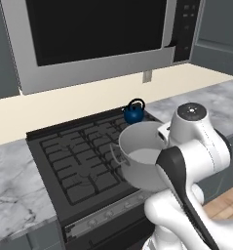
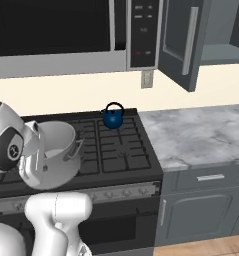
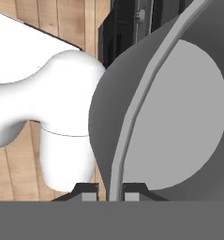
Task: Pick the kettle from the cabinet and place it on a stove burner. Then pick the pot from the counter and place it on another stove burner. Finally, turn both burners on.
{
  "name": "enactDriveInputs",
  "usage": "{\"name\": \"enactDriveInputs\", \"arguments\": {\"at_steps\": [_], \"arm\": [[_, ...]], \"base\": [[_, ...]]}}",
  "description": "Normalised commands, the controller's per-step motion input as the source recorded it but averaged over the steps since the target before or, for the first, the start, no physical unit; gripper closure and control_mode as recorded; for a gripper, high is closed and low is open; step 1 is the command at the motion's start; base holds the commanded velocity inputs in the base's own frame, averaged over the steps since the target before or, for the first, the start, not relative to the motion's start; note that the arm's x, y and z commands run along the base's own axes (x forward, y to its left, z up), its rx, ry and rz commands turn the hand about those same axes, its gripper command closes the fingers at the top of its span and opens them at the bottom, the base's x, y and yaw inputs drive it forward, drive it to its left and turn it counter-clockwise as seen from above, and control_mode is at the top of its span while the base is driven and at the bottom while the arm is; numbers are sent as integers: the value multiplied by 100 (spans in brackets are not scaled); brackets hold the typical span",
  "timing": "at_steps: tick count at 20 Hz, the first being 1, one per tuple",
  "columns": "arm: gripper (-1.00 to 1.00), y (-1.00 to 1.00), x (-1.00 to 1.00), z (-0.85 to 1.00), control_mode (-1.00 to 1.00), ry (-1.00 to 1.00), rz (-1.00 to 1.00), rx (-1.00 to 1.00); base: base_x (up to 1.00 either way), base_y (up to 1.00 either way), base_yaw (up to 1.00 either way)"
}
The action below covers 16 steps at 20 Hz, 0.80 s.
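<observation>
I see the pot (image 1: 143,157) tilted, mouth facing up, held over the stove's (image 1: 74,161) front edge. Matte grey, straight sides, loop handle. My hand (image 3: 110,191) is clenched on its rim. Kettle (image 2: 112,116) upright on rear burner; front-right grates bare.

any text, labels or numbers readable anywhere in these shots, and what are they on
No text can be read in any view.
Microwave control panel: small pale and red marks, too small and blurred to read.
Stove knob strip: knobs, no legible markings.
Kettle, pot, counter, cabinet door: no lettering visible.
</observation>
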Motion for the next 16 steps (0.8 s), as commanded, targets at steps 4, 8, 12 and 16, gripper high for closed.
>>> {"name": "enactDriveInputs", "arguments": {"at_steps": [4, 8, 12, 16], "arm": [[100, -9, 36, 0, -100, 0, 0, 0], [100, -13, 38, 0, -100, 0, 0, 1], [100, -23, 36, 0, -100, 0, 0, 3], [100, -29, 38, 0, -100, 0, 0, 3]], "base": [[0, 0, 0], [0, 0, 0], [0, 0, 0], [0, 0, 0]]}}
